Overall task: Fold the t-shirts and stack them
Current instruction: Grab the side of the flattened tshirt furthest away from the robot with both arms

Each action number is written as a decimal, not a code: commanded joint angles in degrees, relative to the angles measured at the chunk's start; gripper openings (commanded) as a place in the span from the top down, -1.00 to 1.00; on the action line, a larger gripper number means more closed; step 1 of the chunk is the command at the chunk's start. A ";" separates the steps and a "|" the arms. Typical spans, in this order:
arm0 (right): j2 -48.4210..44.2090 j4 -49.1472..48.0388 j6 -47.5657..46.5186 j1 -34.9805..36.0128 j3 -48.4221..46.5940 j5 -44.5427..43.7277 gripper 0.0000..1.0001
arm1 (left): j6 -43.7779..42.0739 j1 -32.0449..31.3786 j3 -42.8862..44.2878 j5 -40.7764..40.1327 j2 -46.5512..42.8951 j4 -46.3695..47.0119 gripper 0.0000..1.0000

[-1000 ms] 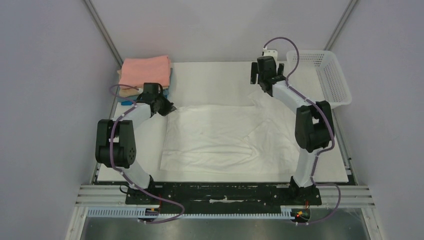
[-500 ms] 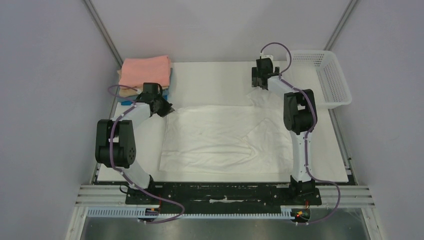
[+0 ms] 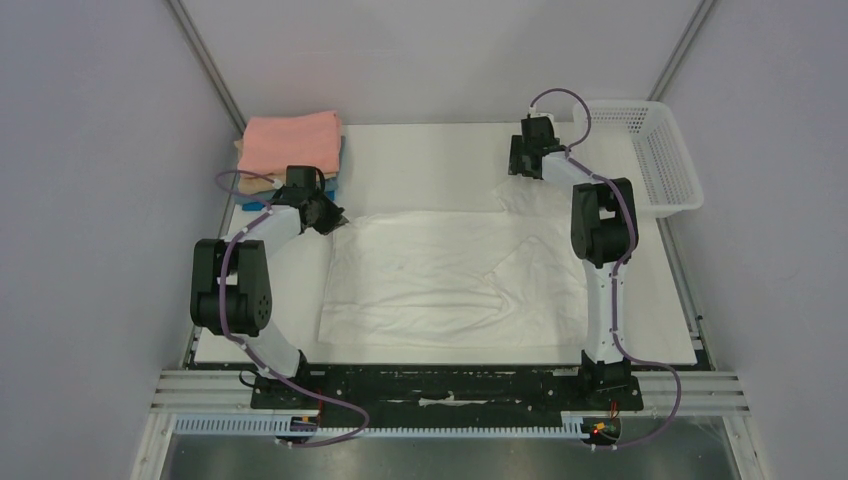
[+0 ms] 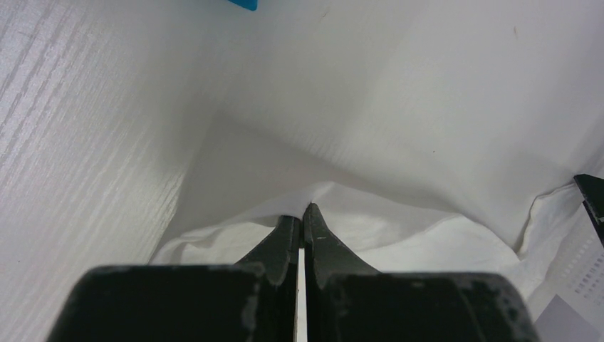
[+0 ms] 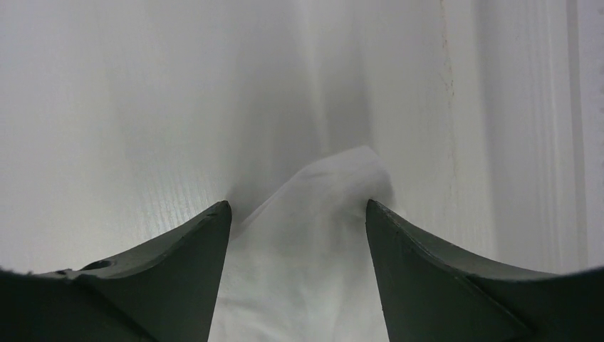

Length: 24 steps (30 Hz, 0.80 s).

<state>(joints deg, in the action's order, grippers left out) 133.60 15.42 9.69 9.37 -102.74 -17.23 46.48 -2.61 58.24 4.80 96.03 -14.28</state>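
Note:
A plain white t-shirt (image 3: 450, 270) lies spread across the middle of the table. My left gripper (image 3: 336, 218) is shut on its far left corner, and the left wrist view shows the closed fingers (image 4: 304, 211) pinching a raised peak of white cloth (image 4: 399, 228). My right gripper (image 3: 518, 172) is low over the shirt's far right corner. Its jaws (image 5: 298, 206) stand apart with a bunched tip of white cloth (image 5: 320, 235) between them, not pinched. Folded t-shirts (image 3: 290, 140), salmon pink on top, are stacked at the far left corner.
A white mesh basket (image 3: 655, 150) stands at the far right, just beyond the right arm. A bright blue scrap (image 4: 243, 3) shows at the top edge of the left wrist view. Grey walls close in on both sides of the white table (image 3: 430, 150).
The right arm has lowered onto the shirt's far right corner, its jaws narrowing around the cloth. The left arm has held still, gripping its corner.

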 commanded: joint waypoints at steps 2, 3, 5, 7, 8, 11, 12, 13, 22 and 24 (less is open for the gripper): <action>2.47 0.69 1.85 -0.84 -0.49 3.74 -0.34 | -1.81 0.39 1.62 -0.76 -0.35 0.57 0.96; 2.75 0.89 1.91 -0.90 -0.44 4.10 -0.28 | -1.82 0.34 1.62 -0.89 -0.34 0.57 0.95; 2.98 1.04 2.11 -0.95 0.17 4.50 -0.17 | -1.82 0.41 1.61 -0.93 -0.44 0.57 0.96; 2.94 1.05 2.32 -1.02 1.07 4.92 -0.03 | -1.74 0.37 1.56 -1.10 -0.49 0.57 0.96; 2.76 1.04 2.42 -1.08 1.40 5.00 0.06 | -1.74 0.41 1.61 -1.11 -0.48 0.58 0.95; 2.72 0.95 2.87 -1.25 1.50 5.11 0.41 | -1.66 0.39 1.70 -1.11 -0.22 0.57 0.95; 2.63 0.65 2.91 -1.35 1.32 5.20 0.52 | -1.65 0.34 1.78 -1.15 -0.09 0.57 0.96; 2.53 0.29 2.82 -1.43 1.09 5.34 0.60 | -1.65 0.35 1.81 -1.27 0.14 0.65 0.95; 2.63 -3.81 2.26 -2.02 -3.96 5.76 1.00 | -1.02 1.73 7.18 -1.64 4.39 0.54 0.95; 1.37 -5.03 1.50 -2.03 -3.35 6.71 1.00 | -1.11 1.73 8.38 -1.36 4.85 0.65 0.95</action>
<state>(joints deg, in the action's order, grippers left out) 135.02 13.50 12.34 8.27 -104.47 -11.35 46.48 -1.54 62.43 4.40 99.81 -14.63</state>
